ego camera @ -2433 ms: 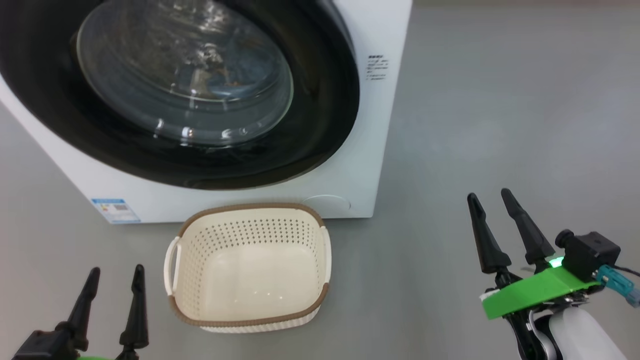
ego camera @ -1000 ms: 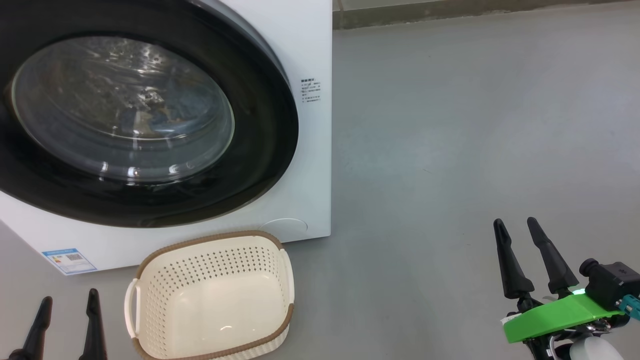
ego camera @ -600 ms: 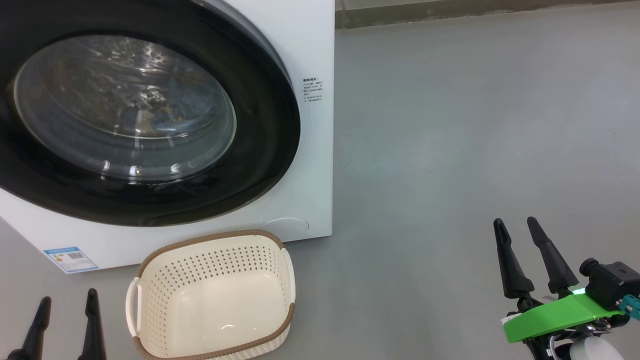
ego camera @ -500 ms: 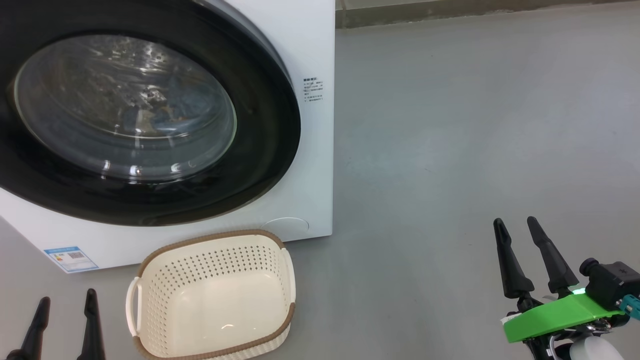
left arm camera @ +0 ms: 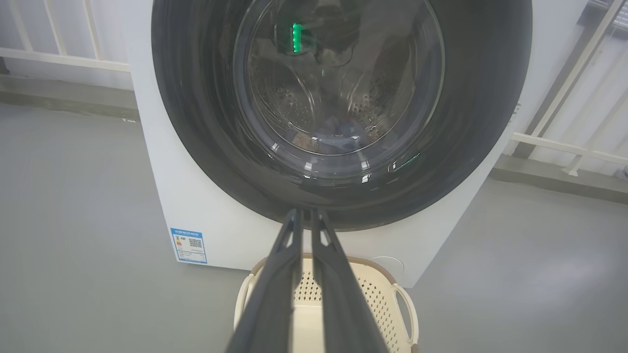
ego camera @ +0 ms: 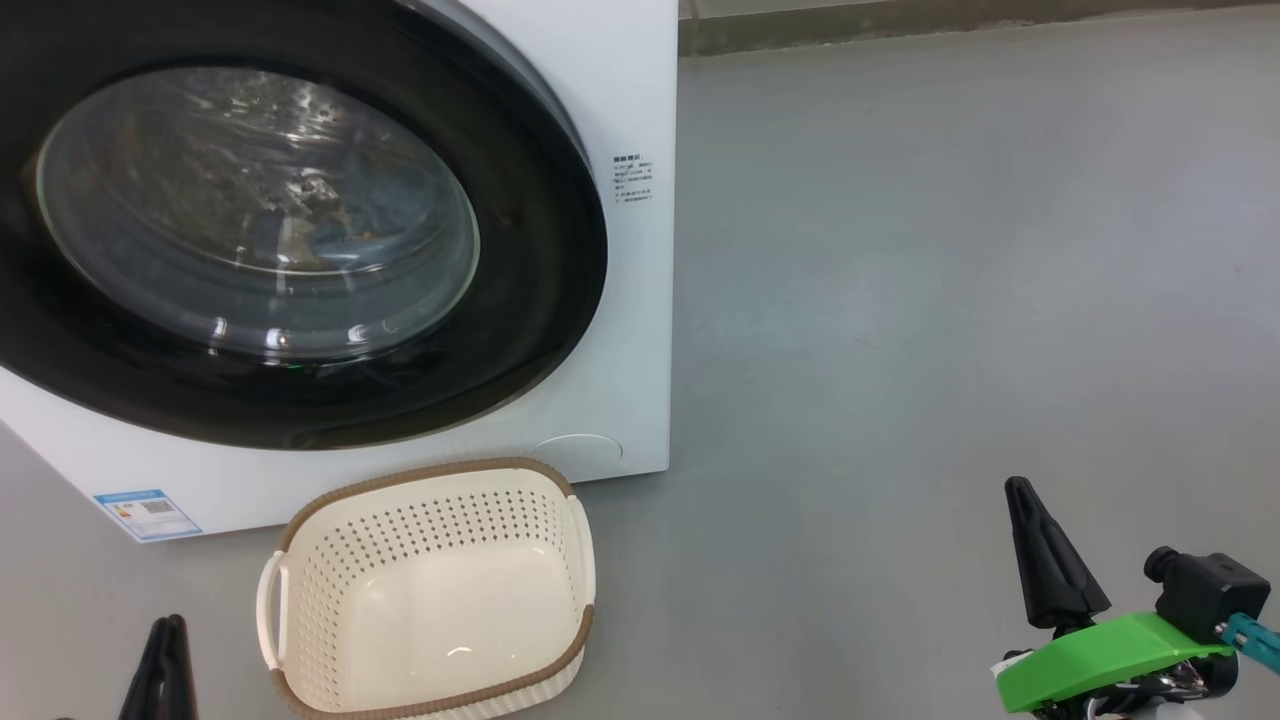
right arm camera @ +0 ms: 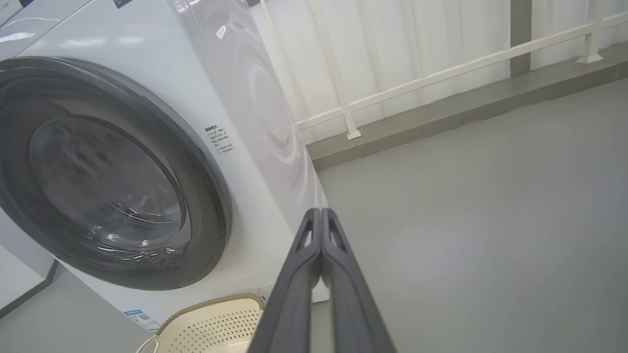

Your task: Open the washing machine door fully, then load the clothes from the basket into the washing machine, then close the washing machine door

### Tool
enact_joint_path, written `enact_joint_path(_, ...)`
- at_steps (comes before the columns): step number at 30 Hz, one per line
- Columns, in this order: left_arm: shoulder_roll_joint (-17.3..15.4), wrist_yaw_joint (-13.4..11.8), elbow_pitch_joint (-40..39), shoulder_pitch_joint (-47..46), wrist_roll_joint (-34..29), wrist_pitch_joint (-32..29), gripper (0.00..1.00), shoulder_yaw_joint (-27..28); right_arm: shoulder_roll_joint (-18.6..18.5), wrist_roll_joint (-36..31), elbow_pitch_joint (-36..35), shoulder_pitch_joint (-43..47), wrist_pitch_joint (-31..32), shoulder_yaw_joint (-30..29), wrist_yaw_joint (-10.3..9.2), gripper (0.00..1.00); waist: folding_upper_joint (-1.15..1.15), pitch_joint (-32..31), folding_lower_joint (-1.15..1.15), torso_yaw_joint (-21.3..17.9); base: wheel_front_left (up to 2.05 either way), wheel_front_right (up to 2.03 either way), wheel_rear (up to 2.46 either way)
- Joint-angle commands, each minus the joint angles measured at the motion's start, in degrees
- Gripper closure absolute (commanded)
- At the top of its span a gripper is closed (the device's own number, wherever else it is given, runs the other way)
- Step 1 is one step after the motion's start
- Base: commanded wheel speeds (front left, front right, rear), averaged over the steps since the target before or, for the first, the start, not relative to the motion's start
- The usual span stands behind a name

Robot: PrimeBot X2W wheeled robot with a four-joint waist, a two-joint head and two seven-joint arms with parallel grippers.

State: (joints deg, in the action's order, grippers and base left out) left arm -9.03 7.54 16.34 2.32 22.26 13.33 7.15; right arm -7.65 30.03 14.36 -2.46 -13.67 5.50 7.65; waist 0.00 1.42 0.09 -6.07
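Left end effector (left arm camera: pixel 304 213), right end effector (right arm camera: pixel 320 212) pinched together (empty), clothes (left arm camera: pixel 338 140) blurred behind door (left arm camera: pixel 196 122)

Light was bright and even; glare and a green reflection streaked the washing machine door (left arm camera: pixel 338 98) beyond the left gripper (left arm camera: pixel 305 213).

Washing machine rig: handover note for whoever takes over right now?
Left gripper: shut, empty, low beside the basket.
Right gripper: shut, empty, over the floor to the right of the washing machine.
Basket: empty, on the floor in front of the washing machine.
Clothes: bluish fabric seen through the door, inside the machine.
Door: closed.
Done: loading and closing, by the look of it.
To do: nothing obvious; whether the door is latched cannot be told.
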Motion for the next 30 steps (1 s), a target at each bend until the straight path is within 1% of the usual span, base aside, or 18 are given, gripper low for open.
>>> enact_joint_path(1,-0.8,0.0,-1.1,-1.2,2.2,-0.5,1.0,0.4,-0.7,2.7,-1.3,-1.4,0.4,-0.6,-0.01,1.0,0.0,0.0,-0.06,0.1,0.0,0.0,0.0)
enact_joint_path(30,0.9,0.0,-1.3,-3.0,18.6,-5.1,1.0,0.1,0.2,17.6,-1.0,-2.1,4.7,-2.7,-0.05,1.0,0.0,-0.3,-0.09,1.6,0.0,0.0,0.0)
